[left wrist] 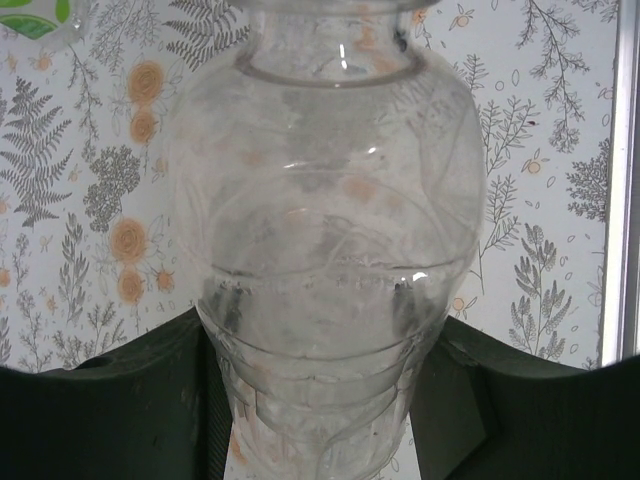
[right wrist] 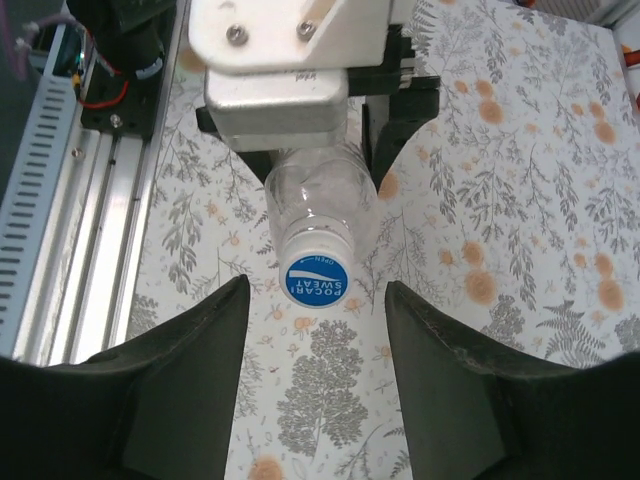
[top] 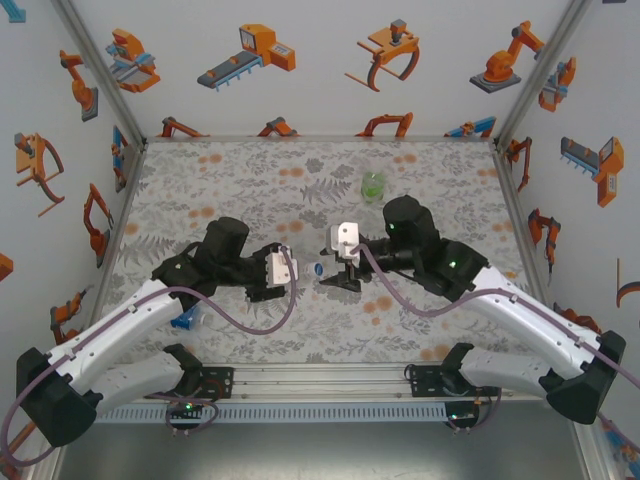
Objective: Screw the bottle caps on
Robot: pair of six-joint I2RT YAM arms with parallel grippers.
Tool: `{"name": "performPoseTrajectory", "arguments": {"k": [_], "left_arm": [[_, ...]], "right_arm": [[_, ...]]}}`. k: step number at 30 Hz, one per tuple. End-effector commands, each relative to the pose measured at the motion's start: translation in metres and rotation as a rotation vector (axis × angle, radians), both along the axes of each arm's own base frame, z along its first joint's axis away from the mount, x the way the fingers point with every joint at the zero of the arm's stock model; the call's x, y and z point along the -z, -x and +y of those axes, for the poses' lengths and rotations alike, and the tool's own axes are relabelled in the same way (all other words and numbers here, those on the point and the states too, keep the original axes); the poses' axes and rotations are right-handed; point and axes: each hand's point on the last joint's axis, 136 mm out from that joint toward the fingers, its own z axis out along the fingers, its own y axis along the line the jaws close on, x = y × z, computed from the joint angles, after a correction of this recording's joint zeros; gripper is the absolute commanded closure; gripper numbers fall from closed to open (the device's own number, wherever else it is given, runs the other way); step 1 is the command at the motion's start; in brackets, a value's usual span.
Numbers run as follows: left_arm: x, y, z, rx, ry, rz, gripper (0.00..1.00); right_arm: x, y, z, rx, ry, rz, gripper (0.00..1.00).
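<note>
Left wrist, left hand (left wrist: pixel 320 385) grips clear bottle (left wrist: pixel 325 220), top cropped, right hand (right wrist: pixel 315 330) wide.

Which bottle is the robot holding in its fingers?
The clear plain bottle, held sideways in the left fingers. The green bottle stands alone farther back, untouched. The blue-labelled bottle sits loose at the near left.

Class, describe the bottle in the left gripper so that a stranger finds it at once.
Start at the middle of the floral table. There the left gripper holds a clear bottle sideways, towards the right gripper. Unlike the green bottle farther back, it wears a blue cap.
</note>
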Motion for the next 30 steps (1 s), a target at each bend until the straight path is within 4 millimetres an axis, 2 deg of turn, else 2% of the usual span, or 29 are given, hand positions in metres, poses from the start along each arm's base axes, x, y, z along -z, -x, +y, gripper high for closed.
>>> {"name": "performPoseTrajectory", "arguments": {"k": [1,14,20,23,25,27,30], "left_arm": [[-0.013,0.006,-0.004,0.041,0.037,-0.009,1.00],[-0.015,0.006,-0.005,0.042,0.041,-0.008,1.00],[-0.016,0.005,-0.004,0.037,0.042,-0.015,1.00],[-0.016,0.003,-0.004,0.023,0.042,-0.020,1.00],[-0.016,0.000,-0.003,0.008,0.039,-0.028,1.00],[-0.016,-0.004,-0.002,-0.010,0.031,-0.035,1.00],[-0.016,-0.009,-0.001,-0.033,0.025,-0.051,1.00]], "right_arm": [[-0.010,0.006,0.004,-0.070,-0.060,-0.103,0.49],[0.000,0.009,0.012,-0.088,-0.067,-0.066,0.59],[0.001,0.004,0.010,-0.039,-0.058,-0.028,0.78],[-0.005,-0.007,0.011,0.076,-0.090,0.126,0.90],[-0.008,-0.025,0.013,0.234,-0.138,0.332,0.98],[-0.008,-0.045,0.012,0.408,-0.198,0.569,1.00],[0.013,-0.070,0.004,0.696,-0.242,0.954,1.00]]}}
